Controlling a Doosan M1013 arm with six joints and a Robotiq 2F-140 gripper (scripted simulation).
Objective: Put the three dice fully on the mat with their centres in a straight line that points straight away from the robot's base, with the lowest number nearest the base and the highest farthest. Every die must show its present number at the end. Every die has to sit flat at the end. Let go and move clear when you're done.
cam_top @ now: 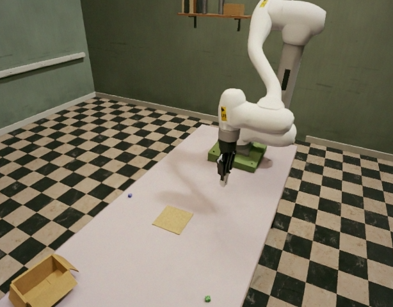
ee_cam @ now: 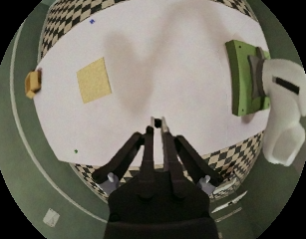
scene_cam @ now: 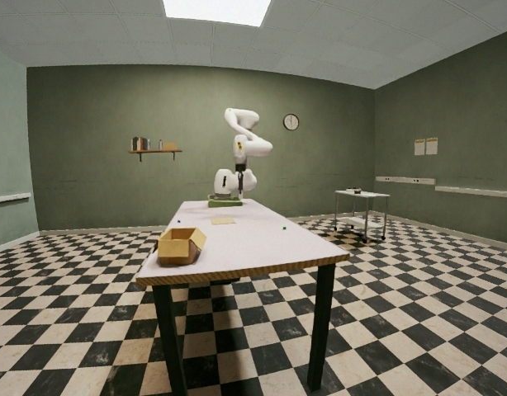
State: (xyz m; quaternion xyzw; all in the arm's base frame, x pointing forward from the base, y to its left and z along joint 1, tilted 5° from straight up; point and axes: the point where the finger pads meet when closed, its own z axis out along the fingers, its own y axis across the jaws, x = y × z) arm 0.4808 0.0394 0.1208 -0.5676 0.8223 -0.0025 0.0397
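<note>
My gripper (cam_top: 223, 181) (scene_cam: 240, 195) (ee_cam: 156, 121) is shut on a small black die (ee_cam: 157, 123), held in the air between the mat and the robot's base. The die's numbers cannot be read. The tan square mat (cam_top: 172, 219) (scene_cam: 223, 221) (ee_cam: 94, 81) lies flat with no die on it. A blue die (cam_top: 130, 195) (scene_cam: 178, 221) (ee_cam: 92, 21) lies on the table near its left edge in the top view. A green die (cam_top: 207, 299) (scene_cam: 284, 228) (ee_cam: 76, 151) lies on the table beyond the mat from the base, towards the right edge.
An open cardboard box (cam_top: 59, 288) (scene_cam: 173, 249) (ee_cam: 28, 88) stands at the table's far end from the base, on the blue die's side. The robot stands on a green base plate (cam_top: 237, 164) (scene_cam: 225, 204) (ee_cam: 236, 80).
</note>
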